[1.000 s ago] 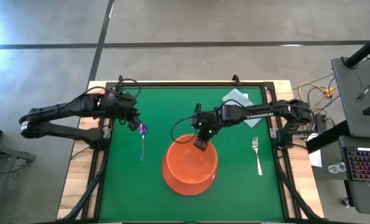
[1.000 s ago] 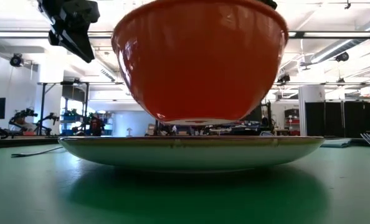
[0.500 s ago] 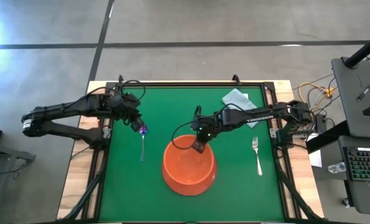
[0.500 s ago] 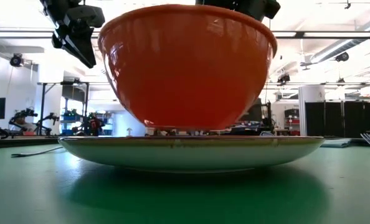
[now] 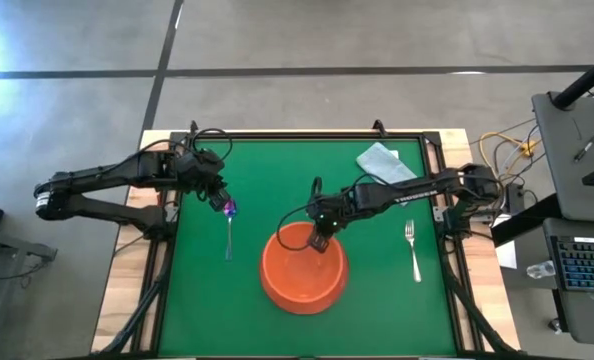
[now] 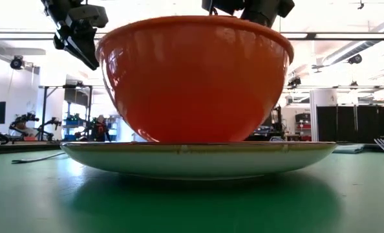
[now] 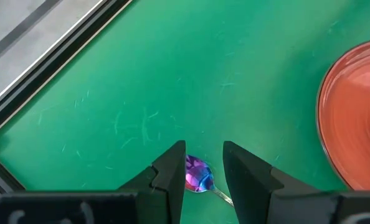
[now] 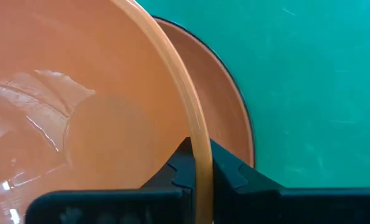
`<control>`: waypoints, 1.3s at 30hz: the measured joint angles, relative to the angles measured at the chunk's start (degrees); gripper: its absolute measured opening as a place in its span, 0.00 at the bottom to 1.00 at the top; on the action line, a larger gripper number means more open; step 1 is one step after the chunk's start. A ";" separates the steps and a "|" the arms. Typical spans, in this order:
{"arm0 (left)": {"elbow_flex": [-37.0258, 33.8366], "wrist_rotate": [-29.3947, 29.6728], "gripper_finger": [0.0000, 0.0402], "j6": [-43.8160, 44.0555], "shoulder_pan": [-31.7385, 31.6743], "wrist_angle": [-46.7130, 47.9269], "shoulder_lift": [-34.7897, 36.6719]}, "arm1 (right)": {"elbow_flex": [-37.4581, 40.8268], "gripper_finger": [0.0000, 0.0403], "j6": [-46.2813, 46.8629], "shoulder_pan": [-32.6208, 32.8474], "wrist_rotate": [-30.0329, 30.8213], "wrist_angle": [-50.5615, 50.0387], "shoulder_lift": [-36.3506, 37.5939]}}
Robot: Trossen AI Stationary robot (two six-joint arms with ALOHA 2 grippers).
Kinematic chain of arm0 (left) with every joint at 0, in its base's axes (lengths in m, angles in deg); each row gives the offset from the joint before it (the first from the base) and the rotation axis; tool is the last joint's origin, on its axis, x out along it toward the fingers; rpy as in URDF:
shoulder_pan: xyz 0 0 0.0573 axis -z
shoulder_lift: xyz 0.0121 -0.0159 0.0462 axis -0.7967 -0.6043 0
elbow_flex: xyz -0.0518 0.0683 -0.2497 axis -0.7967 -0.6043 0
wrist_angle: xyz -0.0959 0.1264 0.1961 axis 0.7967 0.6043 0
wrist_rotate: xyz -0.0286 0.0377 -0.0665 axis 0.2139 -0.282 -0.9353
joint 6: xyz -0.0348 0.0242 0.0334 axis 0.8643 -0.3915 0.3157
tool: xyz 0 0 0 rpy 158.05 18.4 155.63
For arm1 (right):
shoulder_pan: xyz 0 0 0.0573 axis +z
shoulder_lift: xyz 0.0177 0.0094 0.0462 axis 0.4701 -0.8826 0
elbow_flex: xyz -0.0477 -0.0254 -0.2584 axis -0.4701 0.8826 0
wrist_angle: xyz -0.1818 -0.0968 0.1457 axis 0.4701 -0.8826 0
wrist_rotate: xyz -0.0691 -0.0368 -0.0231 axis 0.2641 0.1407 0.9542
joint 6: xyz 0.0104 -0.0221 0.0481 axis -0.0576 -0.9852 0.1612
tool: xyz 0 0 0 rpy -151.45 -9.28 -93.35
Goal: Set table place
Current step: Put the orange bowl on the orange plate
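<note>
The orange bowl stands upright with its bottom on the orange plate, near the table's middle front. My right gripper is shut on the bowl's far rim. The small spoon lies flat on the green top, left of the bowl, with its purple end toward the far edge. My left gripper hangs open above that purple end, one finger on either side, well clear of the table in the low view. The silver fork lies right of the bowl. My right gripper holds the bowl's rim at its far side, one finger inside the bowl and one outside. The fingers come from above, pointing down. The bowl sits upright, its bottom on the plate.
A pale blue-green folded cloth lies at the table's far right corner. The plate's rim shows just beyond the bowl. Bare green top lies along the near edge and between the spoon and the bowl.
My right gripper has gone down and a little toward the table's near edge with the bowl. The bowl hung clear above the plate and now stands on it. My left gripper has stayed above the spoon's purple end.
</note>
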State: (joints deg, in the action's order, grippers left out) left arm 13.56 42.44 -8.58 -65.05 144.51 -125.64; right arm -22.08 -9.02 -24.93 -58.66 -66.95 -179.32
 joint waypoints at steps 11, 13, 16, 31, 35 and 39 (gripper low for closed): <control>0.00 0.08 0.23 0.00 0.00 0.02 0.42 | -0.02 0.07 2.10 2.36 -0.55 0.01 -1.16; 0.00 0.12 0.23 0.00 0.00 0.02 0.55 | -0.10 0.11 2.73 2.33 -0.24 0.25 -1.16; 0.00 0.19 0.23 0.00 0.00 0.02 0.66 | -0.16 0.17 2.79 2.19 1.07 0.14 -1.16; 0.00 0.16 0.23 0.31 0.00 0.02 0.66 | -0.68 0.24 2.48 0.61 3.25 1.48 -1.05; 0.00 0.16 0.23 0.28 0.00 0.02 0.66 | -0.97 0.25 2.01 0.59 2.27 1.88 -0.81; 0.00 0.14 0.23 0.42 -0.02 0.00 0.66 | -3.02 0.28 0.03 0.62 1.46 1.80 0.46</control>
State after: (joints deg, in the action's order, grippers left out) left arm 13.56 42.58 -8.17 -65.07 144.51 -124.98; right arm -25.10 -9.00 -24.32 -57.21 -65.15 -178.85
